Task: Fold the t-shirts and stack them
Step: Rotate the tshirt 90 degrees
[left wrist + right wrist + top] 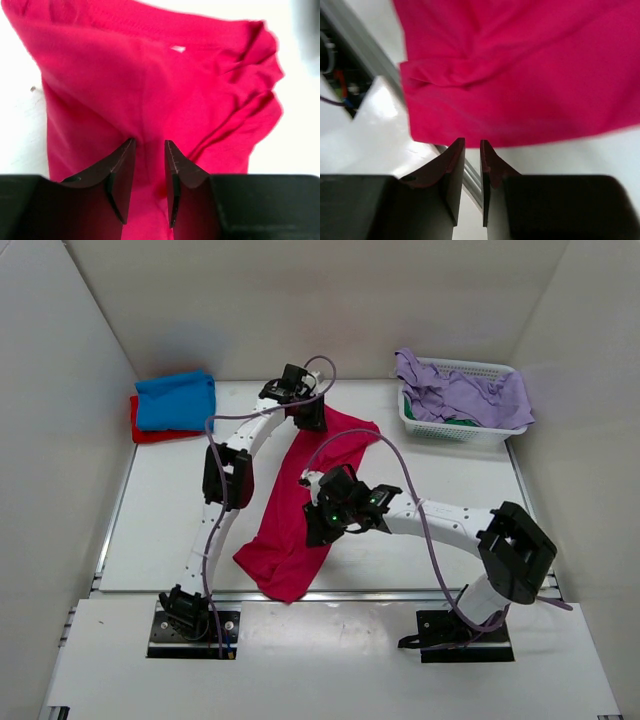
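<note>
Crimson-pink t-shirt (290,540) lies as a long rumpled strip slanting across the middle of the desk (170,520), its collar end toward the far edge and its other end reaching the near edge. The left gripper (150,142) sits over the collar end, below the white neck label (177,49). Its jaws stand part-way apart with pink cloth filling the gap and a crease running into it. We cannot tell if that is a real pinch. The right gripper (471,141) hangs at the shirt's near side, by the hem and the metal rail (367,55). Its jaws are almost together and we see no cloth in the slit. A blue t-shirt (176,400) sits folded on a red t-shirt (150,432) at the far left corner, and a basket (450,432) at the far right corner holds lilac cloth (465,392). We judge that the third shirt is mid-fold: narrowed lengthwise, not yet halved or squared. The next move calls for the right jaws to reopen and catch the hem. After that the near end goes over toward the collar, the cloth is smoothed flat, and the bundle is carried onto the far-left stack.
</note>
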